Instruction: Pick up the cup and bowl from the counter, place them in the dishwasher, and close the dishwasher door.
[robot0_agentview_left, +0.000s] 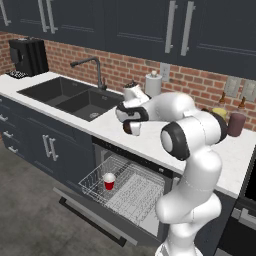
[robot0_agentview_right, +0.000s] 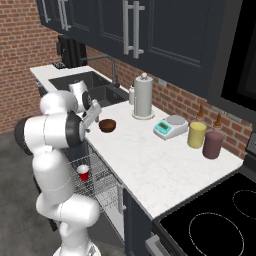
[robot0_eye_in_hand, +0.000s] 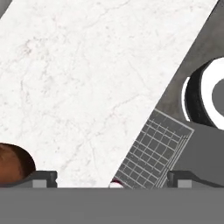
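Jaws wide open, empty, above counter (robot0_agentview_right: 150, 160) front edge; bowl (robot0_agentview_right: 107, 125) just beside; cup (robot0_agentview_left: 109, 181) in rack (robot0_agentview_left: 125, 192).

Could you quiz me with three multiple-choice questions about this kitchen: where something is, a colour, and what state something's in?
1. Where is the cup?
A. In the dishwasher rack
B. In the sink
C. On the stovetop

2. What colour is the bowl on the counter?
A. Yellow
B. Dark brown
C. White

3. How is the dishwasher door?
A. Shut
B. Removed
C. Folded down open

Answers: 1 A, the red cup stands upright in the white wire rack. 2 B, it looks like dark wood beside the gripper, whose jaws are open and empty. 3 C, the panel lies lowered below the pulled-out rack.
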